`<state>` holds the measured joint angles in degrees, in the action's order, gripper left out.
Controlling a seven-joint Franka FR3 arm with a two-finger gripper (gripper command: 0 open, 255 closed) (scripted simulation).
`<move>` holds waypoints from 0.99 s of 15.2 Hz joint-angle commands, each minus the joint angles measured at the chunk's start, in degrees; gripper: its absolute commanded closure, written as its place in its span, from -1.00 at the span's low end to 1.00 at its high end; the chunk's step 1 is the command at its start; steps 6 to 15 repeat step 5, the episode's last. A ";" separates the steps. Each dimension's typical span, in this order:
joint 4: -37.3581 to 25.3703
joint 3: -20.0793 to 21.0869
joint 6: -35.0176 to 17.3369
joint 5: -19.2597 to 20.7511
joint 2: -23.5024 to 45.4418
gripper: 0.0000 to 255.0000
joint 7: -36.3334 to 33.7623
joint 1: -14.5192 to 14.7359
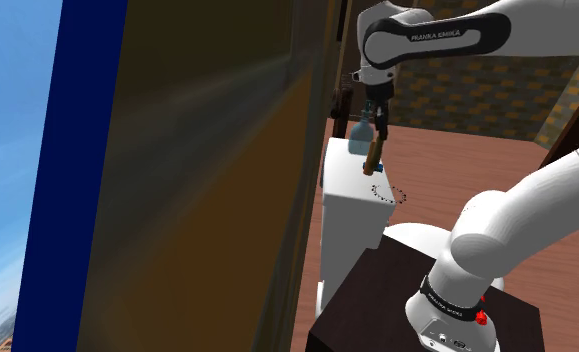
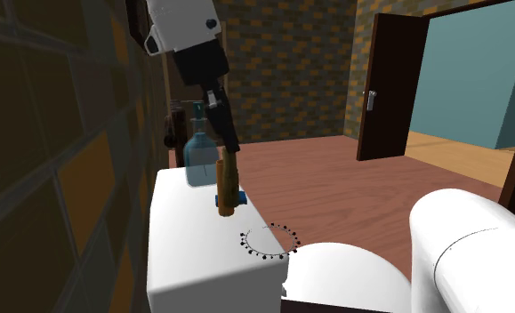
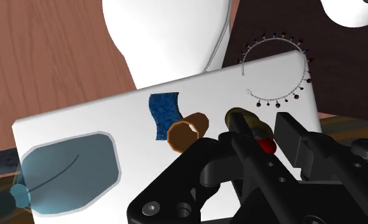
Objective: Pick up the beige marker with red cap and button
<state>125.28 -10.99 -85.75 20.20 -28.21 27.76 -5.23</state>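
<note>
Between the 2 black fingers of the end effector (image 3: 265, 135), the marker (image 3: 241, 119) sits clasped, red part nearest the palm, tip pointing down over the white tank (image 3: 100, 121). Just beside it are 1 brown tube (image 3: 187, 132) and a blue patch (image 3: 164, 114). The grasp looks made. I cannot tell whether the marker is clear of the top, so the lift likely remains.

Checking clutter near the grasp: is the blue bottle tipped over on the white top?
No, the blue bottle stands upright on the white top, neck pointing up.

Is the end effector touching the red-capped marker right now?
Touching. In the wrist view the end effector clasps the marker between its fingers.
</note>
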 commanded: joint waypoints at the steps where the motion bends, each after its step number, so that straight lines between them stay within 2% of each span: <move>1: -1.66 0.16 1.61 -0.06 0.01 1.00 0.45 0.00; 3: -3.36 0.32 3.04 -0.14 0.24 1.00 0.84 0.02; 15: -3.49 0.33 3.15 -0.14 0.25 1.00 0.87 0.02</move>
